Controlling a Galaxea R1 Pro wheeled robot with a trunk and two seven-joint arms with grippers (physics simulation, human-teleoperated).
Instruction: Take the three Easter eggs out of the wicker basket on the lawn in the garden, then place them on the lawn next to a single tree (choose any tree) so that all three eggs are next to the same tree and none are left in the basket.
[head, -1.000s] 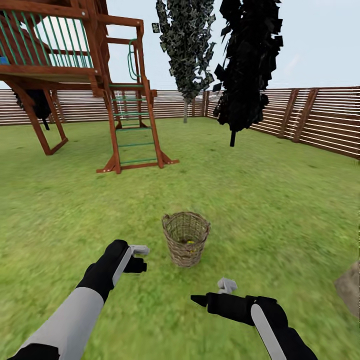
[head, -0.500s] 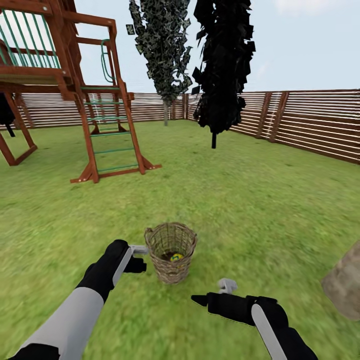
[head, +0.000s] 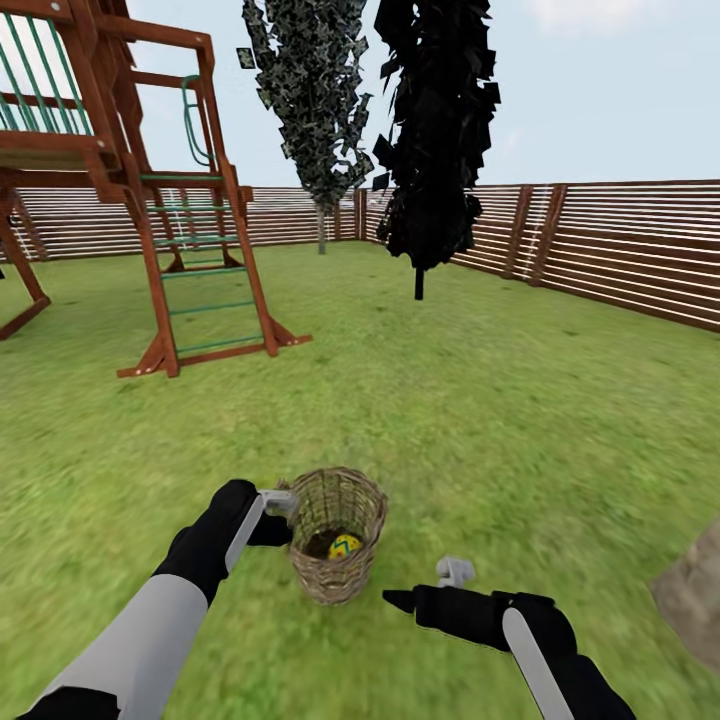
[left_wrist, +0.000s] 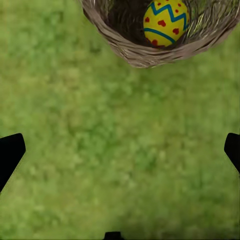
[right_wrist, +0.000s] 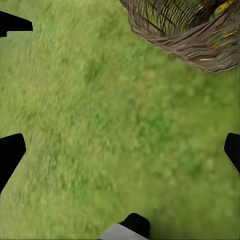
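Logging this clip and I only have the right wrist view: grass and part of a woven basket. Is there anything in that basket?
Observer: Yes. The left wrist view shows a yellow egg with red dots and blue zigzags inside the basket.
Operator: More than one egg?
Observer: One shows clearly; the rest of the basket's inside is dark, so I cannot tell.
Operator: Where are the arms?
Observer: In the head view the left gripper is beside the basket's rim and the right gripper hovers over the grass, apart from the basket.
Operator: Any tree nearby?
Observer: A dark, narrow tree stands farther off, near the fence.
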